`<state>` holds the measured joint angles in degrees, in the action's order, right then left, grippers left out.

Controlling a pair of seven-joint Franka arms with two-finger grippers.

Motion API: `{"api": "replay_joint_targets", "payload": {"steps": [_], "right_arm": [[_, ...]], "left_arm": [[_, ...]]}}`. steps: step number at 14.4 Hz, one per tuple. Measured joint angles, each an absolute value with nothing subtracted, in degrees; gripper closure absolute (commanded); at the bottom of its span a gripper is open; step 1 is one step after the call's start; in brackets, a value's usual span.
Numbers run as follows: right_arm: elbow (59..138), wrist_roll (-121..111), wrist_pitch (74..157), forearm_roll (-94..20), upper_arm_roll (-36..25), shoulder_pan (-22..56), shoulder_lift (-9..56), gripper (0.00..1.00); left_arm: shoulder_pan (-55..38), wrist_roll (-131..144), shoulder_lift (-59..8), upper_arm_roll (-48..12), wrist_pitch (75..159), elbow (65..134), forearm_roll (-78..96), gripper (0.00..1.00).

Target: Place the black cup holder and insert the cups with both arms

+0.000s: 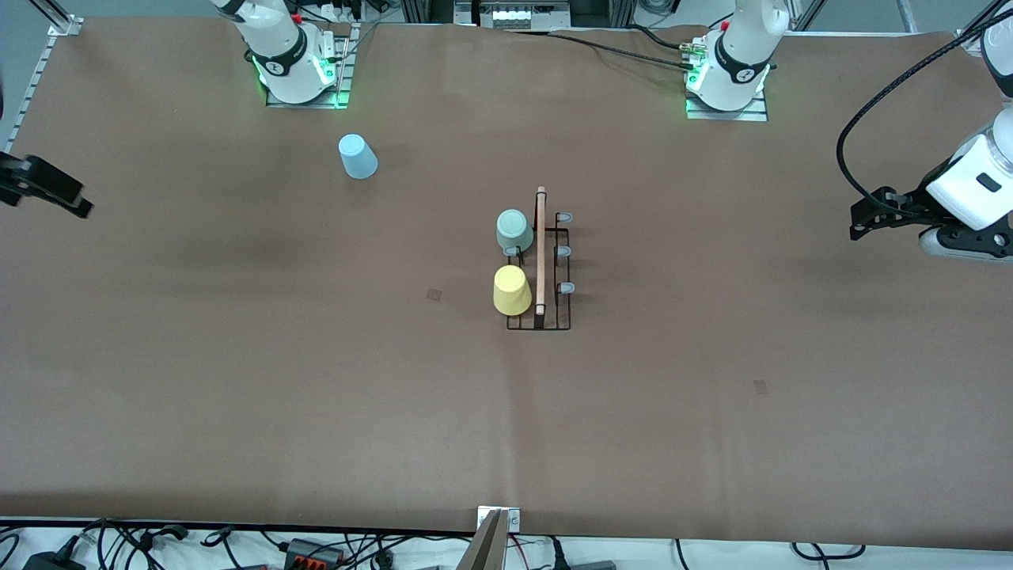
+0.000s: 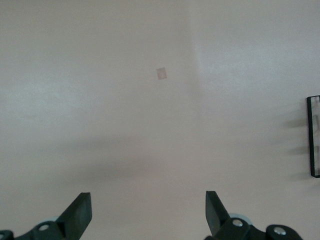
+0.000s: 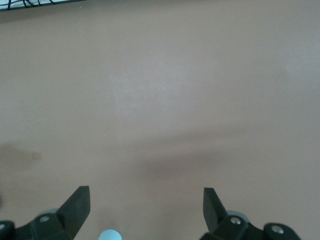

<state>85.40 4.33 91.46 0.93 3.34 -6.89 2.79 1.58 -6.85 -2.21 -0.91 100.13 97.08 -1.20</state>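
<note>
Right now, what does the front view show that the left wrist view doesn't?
Only the front view shows the pale green cup and yellow cup sitting on the black cup holder, the light blue cup standing alone nearer the right arm's base, and the right gripper. Only the left wrist view shows the open left gripper close up, over bare table. Both share the brown table and part of the holder.

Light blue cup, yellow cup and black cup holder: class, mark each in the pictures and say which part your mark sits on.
Light blue cup (image 1: 358,157), front view, on its side wall.
Yellow cup (image 1: 512,290), front view, on its side wall.
Black cup holder (image 1: 540,249), front view, on the wooden rod along its top.
</note>
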Motion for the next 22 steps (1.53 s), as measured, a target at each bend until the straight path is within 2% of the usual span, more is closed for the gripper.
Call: {"api": "replay_joint_targets", "payload": {"steps": [5, 8, 10, 22], "right_arm": [[85.4, 3.2, 88.0, 1.4, 3.1, -5.1, 3.9, 0.0], [85.2, 3.2, 86.3, 1.7, -2.2, -0.6, 2.5, 0.0], [85.2, 3.2, 85.8, 1.7, -3.6, 0.3, 1.6, 0.0], [85.2, 3.3, 84.6, -0.7, -3.7, 1.5, 1.5, 0.0]], "left_arm": [[1.6, -6.9, -2.2, -0.9, 100.1, 97.1, -1.2, 0.0], [1.6, -6.9, -2.2, -0.9, 99.8, 97.1, -1.2, 0.0], [1.6, -6.9, -2.2, -0.9, 99.8, 97.1, -1.2, 0.0], [1.6, -6.9, -2.2, -0.9, 99.8, 97.1, -1.2, 0.0]]}}
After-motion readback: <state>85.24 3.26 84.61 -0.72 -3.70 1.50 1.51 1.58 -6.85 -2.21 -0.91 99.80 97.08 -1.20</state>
